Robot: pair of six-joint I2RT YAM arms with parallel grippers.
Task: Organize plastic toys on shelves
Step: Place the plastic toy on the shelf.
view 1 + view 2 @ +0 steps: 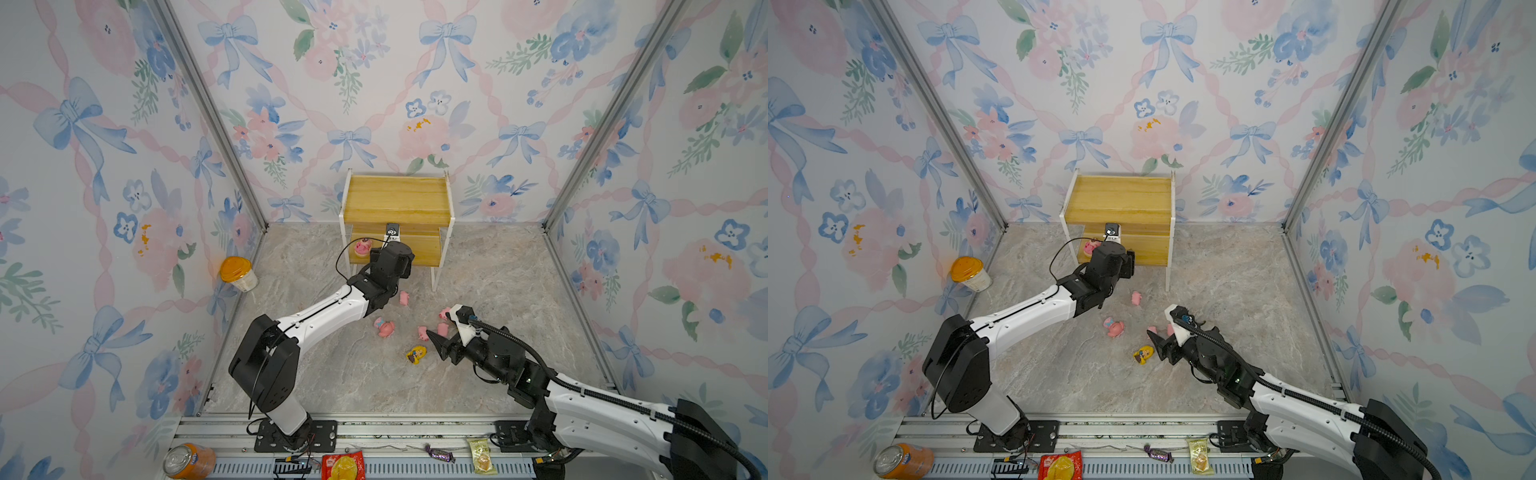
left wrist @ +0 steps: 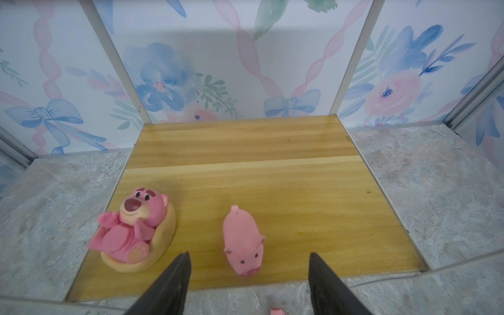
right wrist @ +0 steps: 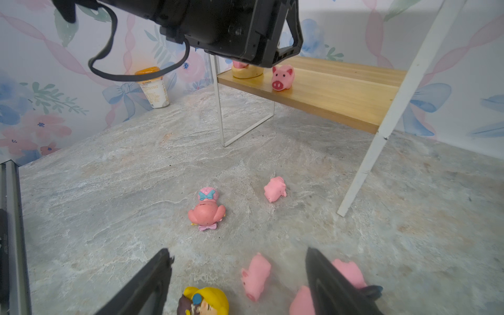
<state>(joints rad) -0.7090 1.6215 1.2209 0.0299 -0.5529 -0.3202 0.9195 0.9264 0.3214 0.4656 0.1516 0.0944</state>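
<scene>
On the lower shelf [image 2: 272, 191], a pig [image 2: 244, 242] stands near the front edge, snout toward the left gripper [image 2: 249, 253], body lying front to back. The jaws gape either side, gripping nothing. A stray nudge could knock it off or into the bear [image 2: 133, 229]. Right gripper [image 3: 236, 252] hovers open, empty.

Arms [image 1: 324, 311] white w/ black joints [image 1: 266, 365], black cables [image 1: 513, 337]; fingers [image 2: 169, 283] black, tapered.

pink pig [image 2: 243, 242], yellow wood-grain shelf [image 2: 300, 196], grey marbled floor [image 2: 436, 196] — walls [image 2: 191, 68] in blue bows, pink flowers.
</scene>
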